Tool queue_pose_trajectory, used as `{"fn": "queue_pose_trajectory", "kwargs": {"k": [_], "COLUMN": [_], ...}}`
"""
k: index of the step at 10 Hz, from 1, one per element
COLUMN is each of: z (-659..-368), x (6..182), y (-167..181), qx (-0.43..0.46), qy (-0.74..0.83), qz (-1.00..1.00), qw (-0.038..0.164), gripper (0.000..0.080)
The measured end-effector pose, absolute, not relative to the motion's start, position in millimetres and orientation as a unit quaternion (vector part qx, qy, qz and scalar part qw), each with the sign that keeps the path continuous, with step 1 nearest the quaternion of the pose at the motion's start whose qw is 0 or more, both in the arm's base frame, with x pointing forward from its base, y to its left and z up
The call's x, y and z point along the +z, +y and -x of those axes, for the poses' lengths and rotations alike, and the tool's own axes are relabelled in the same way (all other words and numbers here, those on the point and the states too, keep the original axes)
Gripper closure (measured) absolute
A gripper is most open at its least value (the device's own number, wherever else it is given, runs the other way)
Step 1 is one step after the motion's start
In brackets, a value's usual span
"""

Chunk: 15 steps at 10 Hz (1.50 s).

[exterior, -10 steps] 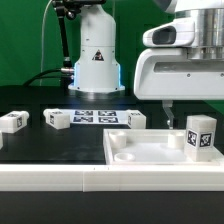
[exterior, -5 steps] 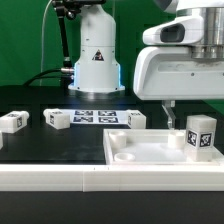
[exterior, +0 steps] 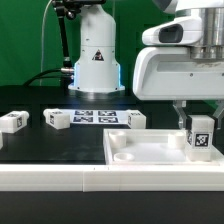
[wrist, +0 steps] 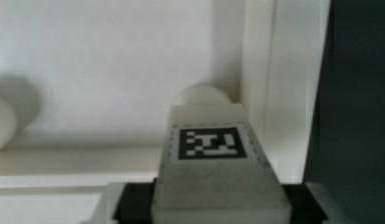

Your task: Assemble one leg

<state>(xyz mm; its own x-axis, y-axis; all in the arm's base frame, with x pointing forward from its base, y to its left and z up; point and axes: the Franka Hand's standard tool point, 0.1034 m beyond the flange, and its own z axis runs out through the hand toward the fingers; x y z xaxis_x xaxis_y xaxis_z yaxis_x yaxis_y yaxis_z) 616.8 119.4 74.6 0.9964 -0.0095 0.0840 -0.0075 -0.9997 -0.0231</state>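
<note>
The leg [exterior: 200, 136], a small white block with a black-and-white tag, stands upright on the exterior view's right part of the large white recessed panel [exterior: 140, 152]. My gripper [exterior: 199, 122] comes down over it, one finger on each side. In the wrist view the leg [wrist: 210, 146] sits between my two black pads, which touch its sides, so my gripper [wrist: 199, 200] is shut on it. The panel [wrist: 100, 60] lies below, with its raised rim beside the leg.
Four more legs lie on the black table: two [exterior: 12, 121] at the exterior view's left, one [exterior: 56, 120] beside them, one [exterior: 135, 120] behind the panel. The marker board [exterior: 92, 116] lies between them. The arm's base [exterior: 95, 60] stands behind.
My gripper has closed on the leg, which has shifted slightly. Before, one finger stood clear of it to its left.
</note>
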Motion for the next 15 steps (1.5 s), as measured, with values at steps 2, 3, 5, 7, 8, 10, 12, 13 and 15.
{"fn": "queue_pose_trajectory", "kwargs": {"k": [2,3,5,7,8,10,12,13,15], "z": [-618.6,-619.3,-618.4,-617.5,-617.7,-618.2,-618.8,-618.9,-618.7], "x": [74.7,74.6,74.8,74.7,74.4,74.4,74.6,74.6,74.4], "y": [118.2,119.0,119.4,120.4,120.1,121.4,121.2,121.2,121.9], "qx": [-0.049,-0.056,-0.060,-0.059,-0.058,-0.050,-0.044,-0.042,-0.041], "qy": [0.109,0.182,0.293,0.403,0.465,0.565,0.612,0.623,0.629], "qz": [0.993,0.981,0.953,0.912,0.882,0.822,0.788,0.779,0.774], "qw": [0.022,0.030,0.039,0.041,0.048,0.054,0.056,0.059,0.060], "gripper": [0.0509,0.0509,0.0509,0.0508,0.0508,0.0506,0.0506,0.0506,0.0505]}}
